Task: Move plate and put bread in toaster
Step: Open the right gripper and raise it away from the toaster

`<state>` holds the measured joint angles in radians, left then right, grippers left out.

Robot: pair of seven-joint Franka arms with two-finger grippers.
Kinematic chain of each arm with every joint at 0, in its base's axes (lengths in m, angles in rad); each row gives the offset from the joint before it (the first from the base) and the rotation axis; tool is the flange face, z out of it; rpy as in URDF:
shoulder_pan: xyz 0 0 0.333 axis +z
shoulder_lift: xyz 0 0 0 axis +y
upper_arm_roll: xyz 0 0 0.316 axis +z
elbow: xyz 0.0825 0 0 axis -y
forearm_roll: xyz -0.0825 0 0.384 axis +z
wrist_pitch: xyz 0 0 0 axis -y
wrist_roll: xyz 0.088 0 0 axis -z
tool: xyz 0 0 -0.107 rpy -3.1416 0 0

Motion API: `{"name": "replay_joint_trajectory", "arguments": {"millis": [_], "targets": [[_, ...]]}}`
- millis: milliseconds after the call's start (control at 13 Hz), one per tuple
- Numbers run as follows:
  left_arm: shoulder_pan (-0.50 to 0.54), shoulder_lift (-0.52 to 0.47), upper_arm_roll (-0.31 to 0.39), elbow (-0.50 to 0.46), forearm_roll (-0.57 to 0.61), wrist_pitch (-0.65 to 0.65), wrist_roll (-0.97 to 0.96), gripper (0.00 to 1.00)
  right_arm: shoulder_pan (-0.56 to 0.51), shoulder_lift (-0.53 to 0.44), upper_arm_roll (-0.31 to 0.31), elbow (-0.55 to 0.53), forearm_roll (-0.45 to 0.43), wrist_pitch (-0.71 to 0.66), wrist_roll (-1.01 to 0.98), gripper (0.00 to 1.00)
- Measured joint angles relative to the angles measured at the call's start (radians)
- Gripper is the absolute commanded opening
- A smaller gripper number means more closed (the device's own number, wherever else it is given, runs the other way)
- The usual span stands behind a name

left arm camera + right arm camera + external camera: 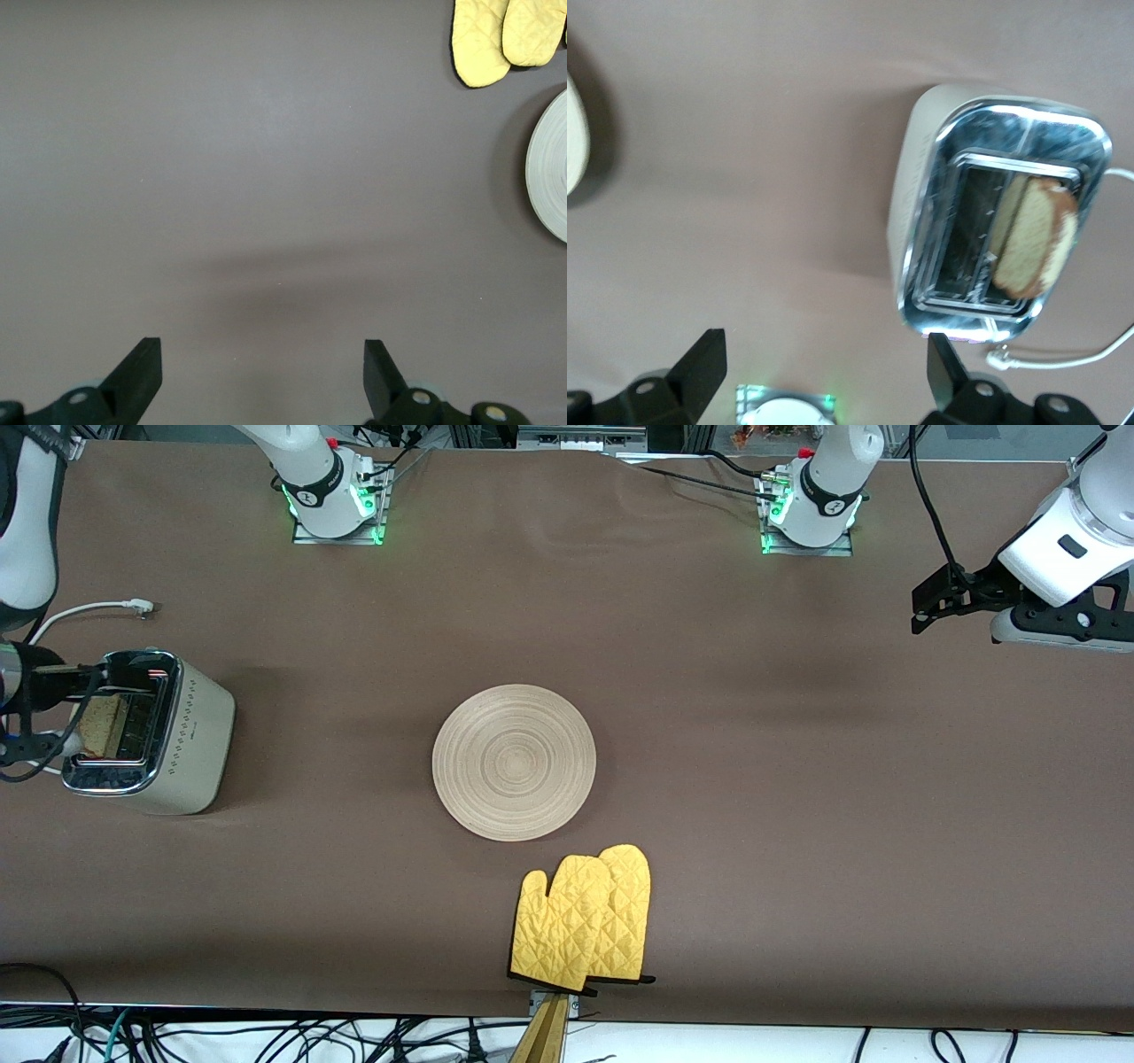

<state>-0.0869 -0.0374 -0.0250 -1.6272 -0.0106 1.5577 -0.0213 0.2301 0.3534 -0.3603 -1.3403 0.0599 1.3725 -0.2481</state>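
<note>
- The toaster (151,731) is sitting at the right arm's end of the table, a boxy cream body with rows of small dots on its side, a mirror-bright chrome top and a white cord (97,609) trailing off it.
- The bread (99,724) is already standing in one slot, a tan speckled slice with a darker crust poking up a little, so that part looks done to me.
- The right gripper (819,363) is hanging above the toaster, its black fingers spread wide and gripping nothing.
- The plate (514,763) is lying bare in the middle of the table, pale wood, round, with fine concentric grooves; I can't judge whether it is in its final spot.
- A pair of quilted yellow oven mitts (585,928) is lying just nearer the front camera than the plate.
- The left gripper (941,605) is waiting over bare brown cloth at the left arm's end, fingers wide apart and empty.
</note>
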Motion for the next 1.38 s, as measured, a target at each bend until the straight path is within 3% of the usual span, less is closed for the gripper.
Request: {"name": "replay_joint_trajectory", "arguments": {"millis": [383,690,1074,1380], "targets": [[0.000,0.000,-0.001,0.000,0.000,0.000,0.000,1.00,0.038,-0.011,0.024,0.001,-0.001,-0.001,0.102,1.00],[0.000,0.000,-0.001,0.000,0.000,0.000,0.000,1.00,-0.069,-0.078,0.175,-0.033,-0.007,0.091,0.119,1.00],[0.000,0.000,-0.001,0.001,0.000,0.000,0.000,1.00,-0.178,-0.187,0.224,-0.100,-0.028,0.106,0.117,1.00],[-0.001,0.000,-0.001,0.001,0.000,0.000,0.000,1.00,-0.226,-0.259,0.312,-0.178,-0.048,0.112,0.122,1.00]]}}
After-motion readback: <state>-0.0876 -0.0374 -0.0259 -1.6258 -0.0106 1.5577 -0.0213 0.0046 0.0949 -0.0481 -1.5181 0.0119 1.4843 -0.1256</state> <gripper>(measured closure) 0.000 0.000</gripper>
